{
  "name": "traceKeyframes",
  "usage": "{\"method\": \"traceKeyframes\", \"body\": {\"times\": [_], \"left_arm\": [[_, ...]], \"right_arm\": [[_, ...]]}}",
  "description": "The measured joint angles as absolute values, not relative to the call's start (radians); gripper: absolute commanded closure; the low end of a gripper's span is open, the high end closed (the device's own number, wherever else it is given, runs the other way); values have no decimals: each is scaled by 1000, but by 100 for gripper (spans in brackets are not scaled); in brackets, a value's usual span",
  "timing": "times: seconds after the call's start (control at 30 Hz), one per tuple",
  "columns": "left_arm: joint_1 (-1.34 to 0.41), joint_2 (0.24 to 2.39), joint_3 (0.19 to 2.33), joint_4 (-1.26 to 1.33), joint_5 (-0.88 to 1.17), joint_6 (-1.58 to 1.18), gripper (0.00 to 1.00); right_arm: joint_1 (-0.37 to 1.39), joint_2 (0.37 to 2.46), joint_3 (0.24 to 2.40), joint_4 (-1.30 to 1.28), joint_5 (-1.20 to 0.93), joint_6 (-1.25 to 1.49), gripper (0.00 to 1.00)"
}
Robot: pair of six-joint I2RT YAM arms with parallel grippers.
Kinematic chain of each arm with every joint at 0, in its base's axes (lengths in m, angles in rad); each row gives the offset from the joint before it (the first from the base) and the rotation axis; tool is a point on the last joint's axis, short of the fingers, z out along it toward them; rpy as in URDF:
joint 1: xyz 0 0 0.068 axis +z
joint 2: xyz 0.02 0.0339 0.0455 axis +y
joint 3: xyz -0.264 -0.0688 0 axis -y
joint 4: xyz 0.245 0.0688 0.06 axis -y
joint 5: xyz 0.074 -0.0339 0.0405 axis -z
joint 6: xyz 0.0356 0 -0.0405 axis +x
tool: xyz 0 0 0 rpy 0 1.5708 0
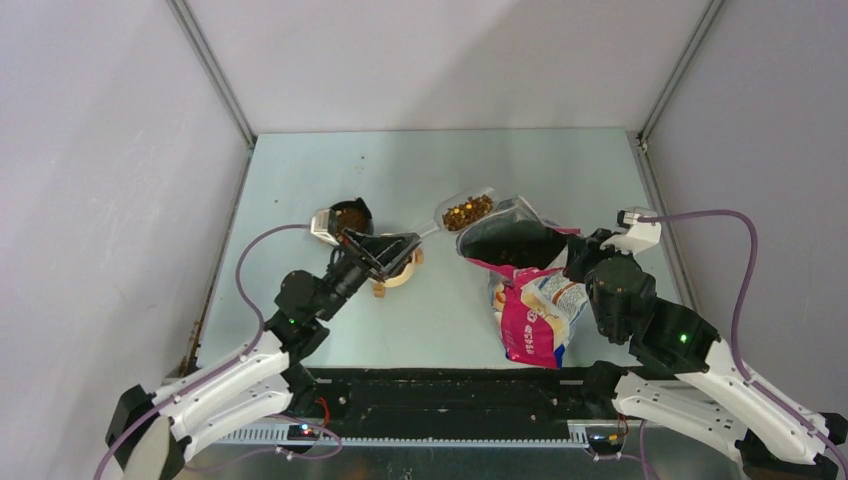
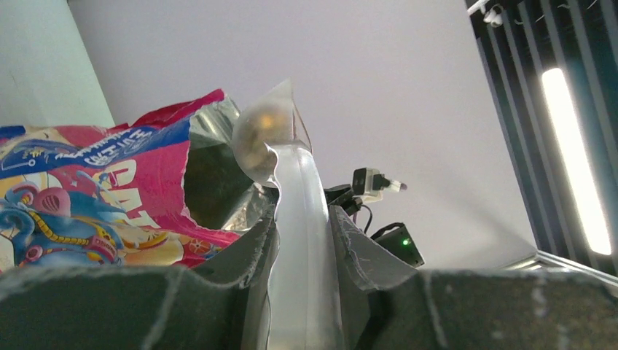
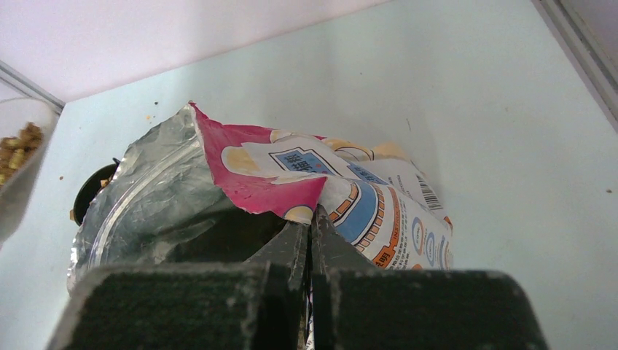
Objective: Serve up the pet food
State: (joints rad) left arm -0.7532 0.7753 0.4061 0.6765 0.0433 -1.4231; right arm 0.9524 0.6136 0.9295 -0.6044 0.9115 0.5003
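The pet food (image 1: pixel 467 211) is brown kibble heaped in a clear plastic scoop (image 1: pixel 452 216), held just above and left of the open mouth of the blue-and-pink bag (image 1: pixel 528 310). My left gripper (image 1: pixel 410 240) is shut on the scoop's handle (image 2: pixel 300 219). In the left wrist view the scoop's bowl (image 2: pixel 264 138) points at the bag (image 2: pixel 87 182). More kibble lies in a black bowl (image 1: pixel 351 216) behind the left gripper. My right gripper (image 1: pixel 573 250) is shut on the bag's torn upper edge (image 3: pixel 262 186) and holds the mouth open. The kibble in the scoop also shows in the right wrist view (image 3: pixel 16 142).
A round tan and white object (image 1: pixel 398 273) lies on the table under the left gripper. The black bowl also shows in the right wrist view (image 3: pixel 91 191), past the bag. The pale green table (image 1: pixel 420 170) is bounded by grey walls on the left, back and right.
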Motion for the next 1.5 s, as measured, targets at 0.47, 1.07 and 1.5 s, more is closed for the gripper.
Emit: {"method": "traceKeyframes", "body": {"times": [0.47,1.07,1.5], "left_arm": [[-737,334,357,334,-247,-1346,100],[-736,56,357,-239,-476,-1308,100],[-736,91,350,-472,-530,-1356,100]], "right_arm": [[955,624,929,-607,936,501,100],[955,657,929,-585,957,495,100],[947,662,929,-585,974,490,100]]}}
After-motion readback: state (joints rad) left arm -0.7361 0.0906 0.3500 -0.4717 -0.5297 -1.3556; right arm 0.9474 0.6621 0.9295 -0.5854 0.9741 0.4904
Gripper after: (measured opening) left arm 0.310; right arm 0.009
